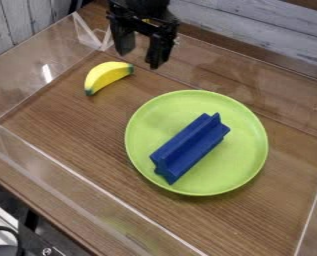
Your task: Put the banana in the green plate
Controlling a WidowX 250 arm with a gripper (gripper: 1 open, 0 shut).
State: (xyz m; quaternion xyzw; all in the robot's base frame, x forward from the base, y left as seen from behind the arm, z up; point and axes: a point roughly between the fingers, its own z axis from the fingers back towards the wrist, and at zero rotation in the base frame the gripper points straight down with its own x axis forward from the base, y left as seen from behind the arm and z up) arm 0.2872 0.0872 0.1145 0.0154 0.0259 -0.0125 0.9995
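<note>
A small yellow banana [107, 76] lies on the wooden table at the left, apart from the plate. The lime-green plate [162, 112] sits in the middle of the table and carries a blue ridged block [189, 147]. My gripper [138, 49] hangs above the table just behind and to the right of the banana, pointing down. Its two black fingers stand apart with nothing between them, so it is open. It touches neither banana nor plate.
Clear plastic walls [41, 60] fence the table on the left, front and right. A yellow-labelled container [129, 17] stands at the back, behind the gripper. Bare wood lies between the banana and the plate.
</note>
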